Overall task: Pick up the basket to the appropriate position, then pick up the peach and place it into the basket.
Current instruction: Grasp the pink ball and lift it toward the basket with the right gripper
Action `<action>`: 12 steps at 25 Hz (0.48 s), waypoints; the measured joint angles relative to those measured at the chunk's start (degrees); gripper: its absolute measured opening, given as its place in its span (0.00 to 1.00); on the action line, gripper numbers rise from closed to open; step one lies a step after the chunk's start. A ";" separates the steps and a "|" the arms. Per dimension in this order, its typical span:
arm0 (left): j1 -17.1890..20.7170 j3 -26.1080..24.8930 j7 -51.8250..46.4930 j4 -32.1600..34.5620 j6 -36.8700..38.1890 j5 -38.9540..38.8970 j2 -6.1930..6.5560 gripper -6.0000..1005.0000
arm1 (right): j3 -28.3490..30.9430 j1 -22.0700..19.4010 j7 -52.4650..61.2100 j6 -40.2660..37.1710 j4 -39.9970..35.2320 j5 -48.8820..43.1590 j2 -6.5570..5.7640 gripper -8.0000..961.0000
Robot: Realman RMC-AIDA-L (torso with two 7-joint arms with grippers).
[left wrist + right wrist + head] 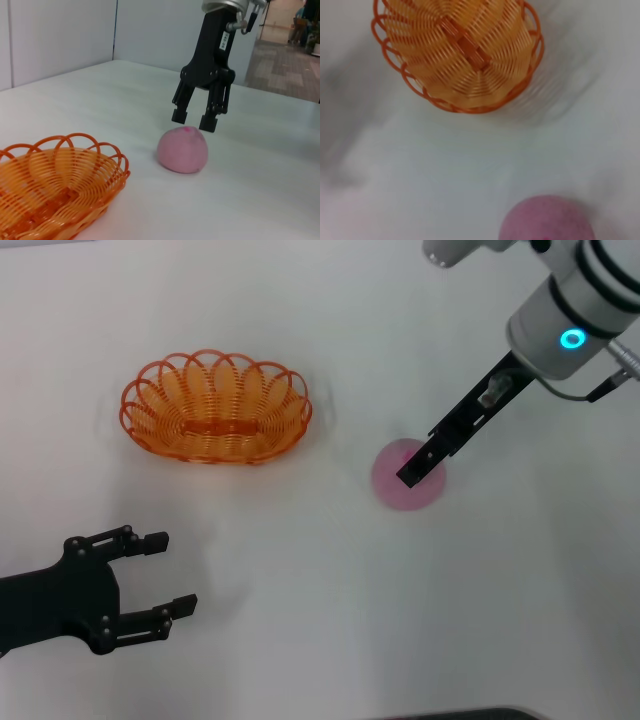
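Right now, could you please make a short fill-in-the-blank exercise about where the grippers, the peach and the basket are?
1. The right gripper hangs just above the ____, not touching it.
2. The basket has ____ inside it.
3. The left gripper is open over the bare table, and it holds ____.
4. The peach lies on the table ____ the basket, not in it.

Missing words: peach; nothing; nothing; beside

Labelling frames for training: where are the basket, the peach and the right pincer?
basket [216, 426]: head view, woven floor.
peach [183, 150]: left wrist view, front of fruit.
right pincer [194, 119]: left wrist view, between its fingertips.
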 joint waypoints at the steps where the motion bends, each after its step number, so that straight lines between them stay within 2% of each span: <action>1: 0.00 0.01 0.01 -0.12 0.00 0.00 0.00 0.79 | -0.98 0.01 0.45 0.47 0.11 0.03 0.00 0.96; 12: 0.00 0.00 0.22 -0.56 -0.02 -0.02 0.00 0.79 | -4.24 0.29 1.12 3.35 1.76 0.35 0.22 0.96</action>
